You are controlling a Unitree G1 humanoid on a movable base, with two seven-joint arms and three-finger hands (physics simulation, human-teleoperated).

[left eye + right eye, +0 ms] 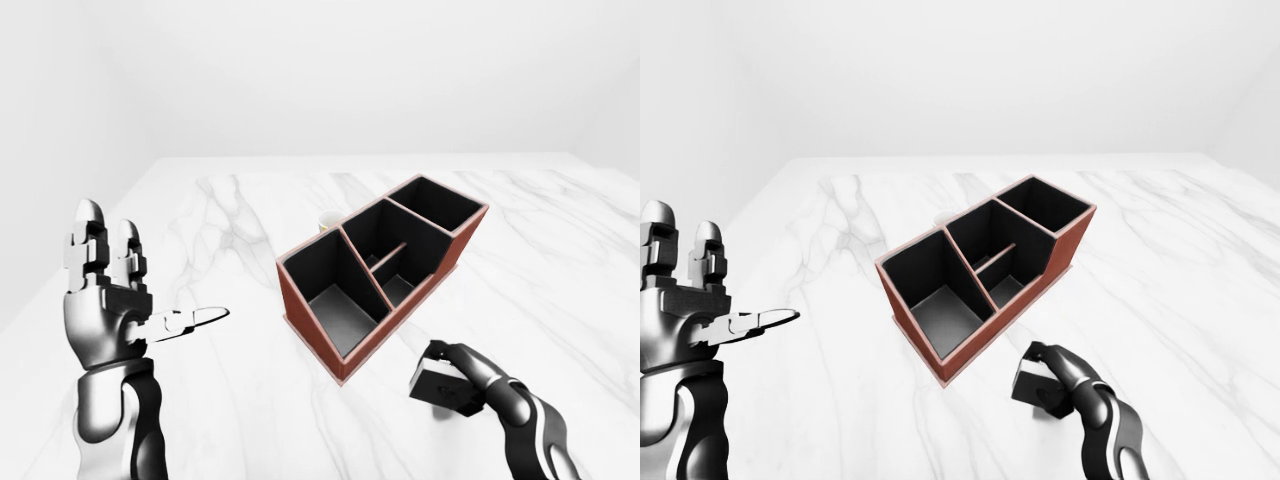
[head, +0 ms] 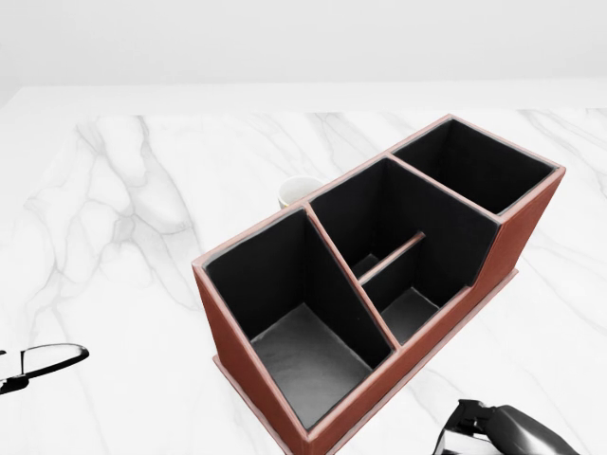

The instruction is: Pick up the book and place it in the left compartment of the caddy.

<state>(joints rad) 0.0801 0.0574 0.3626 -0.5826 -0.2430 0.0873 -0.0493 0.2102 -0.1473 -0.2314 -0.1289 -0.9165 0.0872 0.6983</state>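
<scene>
Boxy red-brown caddy (image 2: 379,284), veined marble table (image 2: 133,218)

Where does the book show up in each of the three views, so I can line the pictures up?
Left-eye view: the book sits lower right, with the right hand curled over it, just below-right of the caddy.
Right-eye view: lower middle-right, again under the right hand, to the right of the caddy's near corner.
Head view: only a sliver at the bottom edge, right of centre, under the dark hand.
Shared landmark: the caddy's large left compartment.
</scene>
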